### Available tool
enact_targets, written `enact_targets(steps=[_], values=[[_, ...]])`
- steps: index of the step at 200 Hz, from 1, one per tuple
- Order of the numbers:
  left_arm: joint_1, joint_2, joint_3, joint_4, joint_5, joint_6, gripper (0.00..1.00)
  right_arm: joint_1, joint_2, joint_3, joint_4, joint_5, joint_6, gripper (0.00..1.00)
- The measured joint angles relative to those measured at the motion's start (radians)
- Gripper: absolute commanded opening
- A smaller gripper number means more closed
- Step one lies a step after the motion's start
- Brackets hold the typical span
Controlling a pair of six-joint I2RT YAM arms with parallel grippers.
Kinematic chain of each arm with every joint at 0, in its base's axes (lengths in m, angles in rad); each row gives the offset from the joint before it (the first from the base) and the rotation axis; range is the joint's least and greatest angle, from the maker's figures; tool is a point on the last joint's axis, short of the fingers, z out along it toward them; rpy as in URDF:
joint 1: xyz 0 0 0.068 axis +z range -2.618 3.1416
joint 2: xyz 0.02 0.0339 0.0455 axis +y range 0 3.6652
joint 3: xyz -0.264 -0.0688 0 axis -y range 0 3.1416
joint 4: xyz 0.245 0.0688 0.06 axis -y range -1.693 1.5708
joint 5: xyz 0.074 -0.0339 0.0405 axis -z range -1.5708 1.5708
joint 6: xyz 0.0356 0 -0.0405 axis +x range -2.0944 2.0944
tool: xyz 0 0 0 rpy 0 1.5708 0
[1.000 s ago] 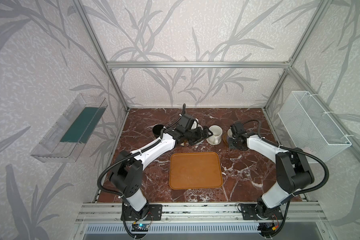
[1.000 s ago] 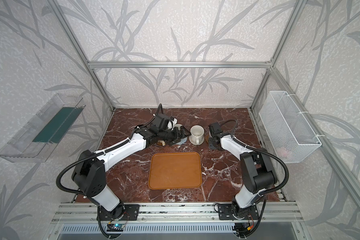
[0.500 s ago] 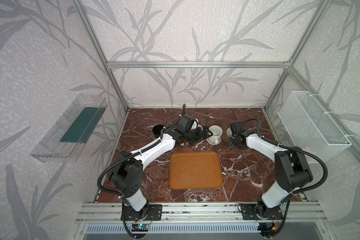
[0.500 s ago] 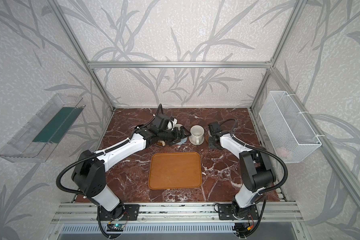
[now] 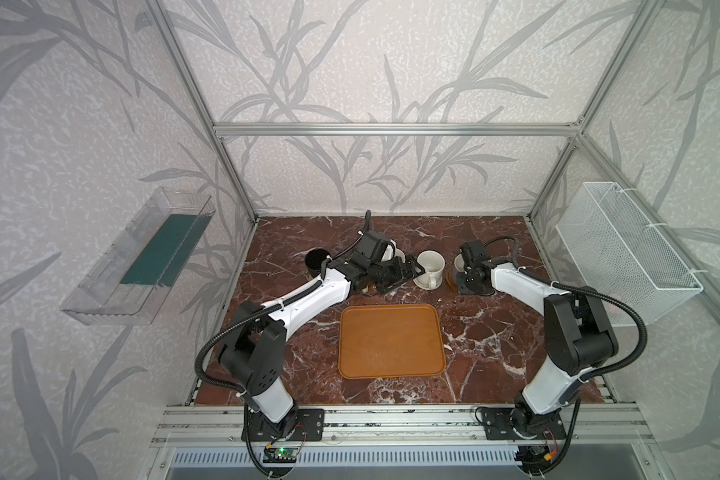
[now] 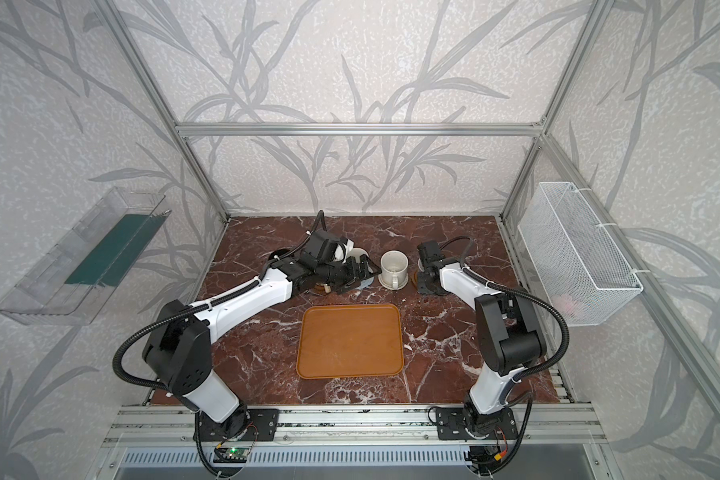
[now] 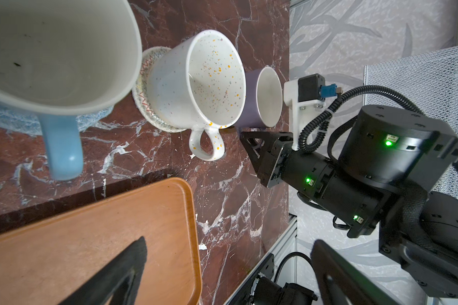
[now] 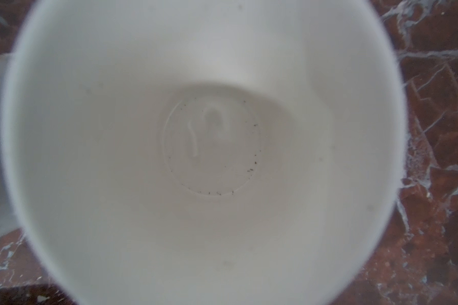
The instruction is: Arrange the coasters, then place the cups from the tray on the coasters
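Only your left wrist view shows the right gripper (image 7: pixel 245 136) clamped on the lavender mug's (image 7: pixel 250 105) handle, which both top views hide; your left gripper (image 7: pixel 228 241) stands wide open.

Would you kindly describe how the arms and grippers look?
The left arm and right arm have white link shells, black joints and black ribbed cable hoses. The left gripper and right gripper are black; green lights dot the right wrist.

Right wrist view's just the blurry inside of the lavender mug (image 8: pixel 212 148), rim partly cropped, and in both top views the left arm (image 5: pixel 308 295) hides most of the cream mug (image 6: pixel 359 252).
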Motion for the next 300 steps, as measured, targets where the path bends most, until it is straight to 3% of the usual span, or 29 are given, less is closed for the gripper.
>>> enact_targets(steps=[79, 108, 137, 176, 202, 208, 211, 213, 253, 300], values=[[0.0, -0.002, -0.001, 0.014, 0.0, -0.005, 0.99, -0.01, 0.056, 0.019, -0.012, 0.0, -0.014, 0.31], [0.0, -0.006, -0.001, 0.01, -0.007, -0.003, 0.99, -0.01, 0.047, 0.009, -0.001, -0.006, -0.019, 0.44], [0.0, -0.039, -0.001, -0.034, -0.055, 0.032, 0.99, -0.01, -0.068, -0.06, 0.014, -0.026, -0.028, 0.55], [0.001, -0.128, -0.002, -0.106, -0.134, 0.117, 0.99, -0.01, -0.282, -0.111, 0.03, -0.042, -0.038, 0.58], [0.01, -0.223, -0.051, -0.126, -0.24, 0.207, 0.99, -0.01, -0.462, -0.203, 0.082, -0.04, -0.04, 0.61], [0.011, -0.256, -0.079, -0.126, -0.274, 0.234, 0.99, -0.01, -0.502, -0.231, 0.099, -0.037, -0.04, 0.77], [0.013, -0.273, -0.092, -0.129, -0.289, 0.246, 0.99, -0.01, -0.526, -0.249, 0.111, -0.034, -0.036, 0.95], [0.014, -0.288, -0.104, -0.128, -0.303, 0.257, 0.99, -0.01, -0.54, -0.26, 0.118, -0.033, -0.036, 1.0], [0.097, -0.547, -0.357, -0.071, -0.533, 0.459, 0.99, -0.01, -0.708, -0.456, 0.243, 0.066, -0.014, 0.99], [0.212, -0.695, -0.621, 0.09, -0.761, 0.645, 0.99, -0.018, -0.714, -0.608, 0.415, 0.151, -0.061, 1.0]])
